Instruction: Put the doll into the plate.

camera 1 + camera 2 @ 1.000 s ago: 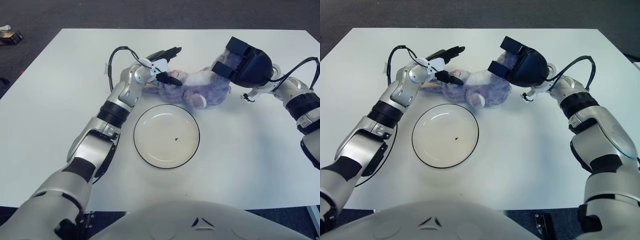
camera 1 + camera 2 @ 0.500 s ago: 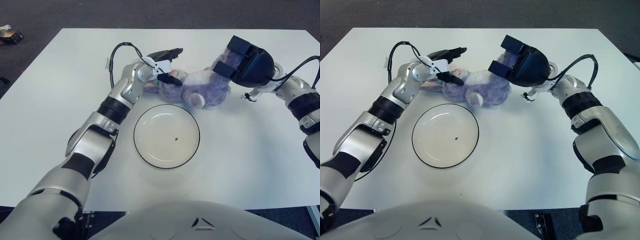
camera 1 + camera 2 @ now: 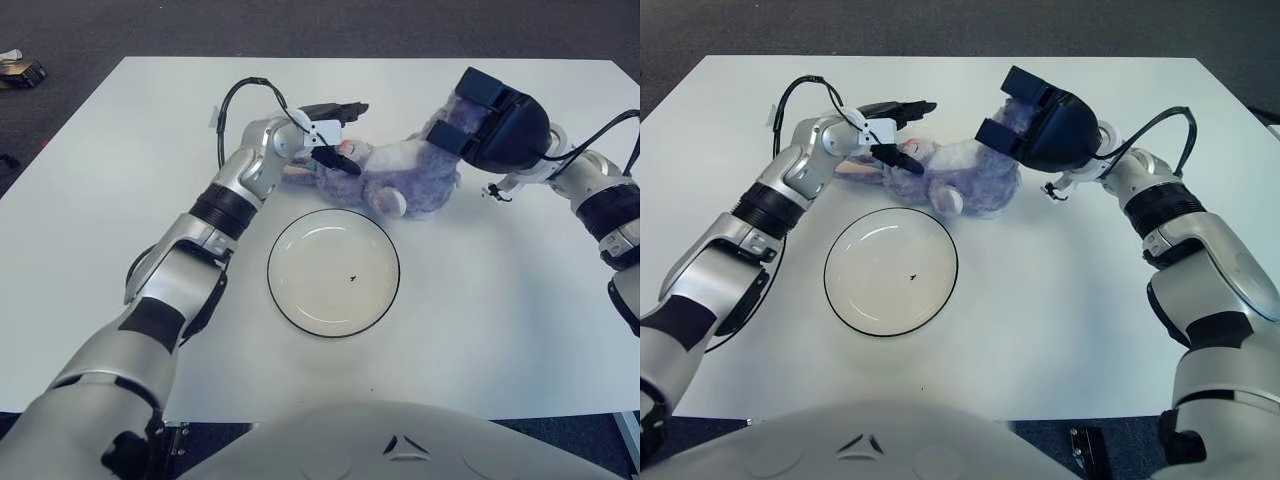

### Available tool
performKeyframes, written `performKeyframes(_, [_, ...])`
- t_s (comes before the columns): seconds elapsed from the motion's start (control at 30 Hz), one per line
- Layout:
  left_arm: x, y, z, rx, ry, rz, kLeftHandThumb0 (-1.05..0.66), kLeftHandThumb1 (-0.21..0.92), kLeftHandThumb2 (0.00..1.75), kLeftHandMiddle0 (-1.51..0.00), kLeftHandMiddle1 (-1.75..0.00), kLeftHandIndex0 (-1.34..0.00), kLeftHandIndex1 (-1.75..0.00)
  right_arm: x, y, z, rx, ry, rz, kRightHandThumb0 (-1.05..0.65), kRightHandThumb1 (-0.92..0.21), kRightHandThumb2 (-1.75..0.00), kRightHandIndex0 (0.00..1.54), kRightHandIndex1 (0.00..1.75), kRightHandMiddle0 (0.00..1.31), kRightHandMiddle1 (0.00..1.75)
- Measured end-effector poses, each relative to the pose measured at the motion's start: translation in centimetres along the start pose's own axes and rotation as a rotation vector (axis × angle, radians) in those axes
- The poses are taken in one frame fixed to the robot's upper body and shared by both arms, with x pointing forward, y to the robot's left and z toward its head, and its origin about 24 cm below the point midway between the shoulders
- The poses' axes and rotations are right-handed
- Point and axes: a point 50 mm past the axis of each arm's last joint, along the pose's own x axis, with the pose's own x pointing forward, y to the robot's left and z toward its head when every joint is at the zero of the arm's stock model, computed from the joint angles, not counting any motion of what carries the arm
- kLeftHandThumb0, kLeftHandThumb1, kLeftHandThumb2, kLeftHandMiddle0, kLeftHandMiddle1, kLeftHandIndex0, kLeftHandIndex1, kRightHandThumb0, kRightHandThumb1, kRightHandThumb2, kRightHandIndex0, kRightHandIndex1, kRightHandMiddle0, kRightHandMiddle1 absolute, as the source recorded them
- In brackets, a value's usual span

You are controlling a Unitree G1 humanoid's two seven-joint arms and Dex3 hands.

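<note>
A purple plush doll [image 3: 400, 175] lies on its side on the white table, just beyond the white plate [image 3: 320, 295] with a dark rim. My left hand [image 3: 340, 135] is at the doll's left end. Its fingers are spread, one above the doll and one touching its top. My black right hand [image 3: 458, 112] covers the doll's right end, and purple fur shows between its curled fingers. The plate holds nothing but a small dark speck at its middle.
The white table [image 3: 500, 330] stretches wide around the plate, and dark floor lies past its far edge. A small object [image 3: 20, 70] lies on the floor at the far left. A black cable [image 3: 235, 105] loops off my left wrist.
My left forearm has swung a little farther over the table and its hand has turned slightly at the doll's left end. The doll and the right hand have hardly moved.
</note>
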Motion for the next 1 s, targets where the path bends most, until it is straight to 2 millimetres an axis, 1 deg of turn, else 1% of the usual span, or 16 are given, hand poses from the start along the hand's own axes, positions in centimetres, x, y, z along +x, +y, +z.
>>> performKeyframes(0.13, [-0.19, 0.38, 0.14, 0.022, -0.021, -0.071, -0.85, 0.81, 0.01, -0.11, -0.01, -0.09, -0.01, -0.21, -0.05, -0.09, -0.001, 0.001, 0.01, 0.0, -0.41, -1.17, 0.5, 1.75, 0.44, 1.63])
performKeyframes(0.33, [-0.32, 0.88, 0.38, 0.04, -0.037, -0.09, -0.85, 0.81, 0.01, -0.11, -0.01, -0.09, -0.01, -0.27, -0.07, -0.13, -0.001, 0.001, 0.013, 0.0, -0.41, -1.17, 0.5, 1.75, 0.44, 1.63])
performKeyframes(0.53, [-0.46, 0.78, 0.43, 0.056, -0.046, -0.174, -0.81, 0.8, 0.0, -0.14, -0.01, -0.11, -0.02, -0.34, -0.06, -0.28, -0.003, 0.003, 0.019, 0.0, -0.42, -1.16, 0.5, 1.75, 0.43, 1.62])
performKeyframes(0.77, [-0.49, 0.86, 0.5, 0.066, -0.051, -0.195, -0.8, 0.8, 0.0, -0.15, -0.01, -0.12, -0.01, -0.35, -0.07, -0.34, -0.002, 0.003, 0.021, 0.0, -0.42, -1.15, 0.5, 1.75, 0.43, 1.62])
performKeyframes(0.83, [-0.5, 0.88, 0.5, 0.065, -0.06, -0.203, -0.79, 0.81, 0.0, -0.21, -0.02, -0.14, -0.02, -0.37, -0.07, -0.36, 0.0, 0.003, 0.022, 0.0, -0.42, -1.16, 0.5, 1.75, 0.42, 1.62])
performKeyframes(1.0, [-0.58, 0.88, 0.48, 0.051, -0.117, -0.249, -0.78, 0.81, 0.0, -0.26, -0.02, -0.16, -0.03, -0.51, -0.06, -0.51, -0.001, 0.006, 0.032, 0.0, -0.42, -1.16, 0.51, 1.75, 0.42, 1.63])
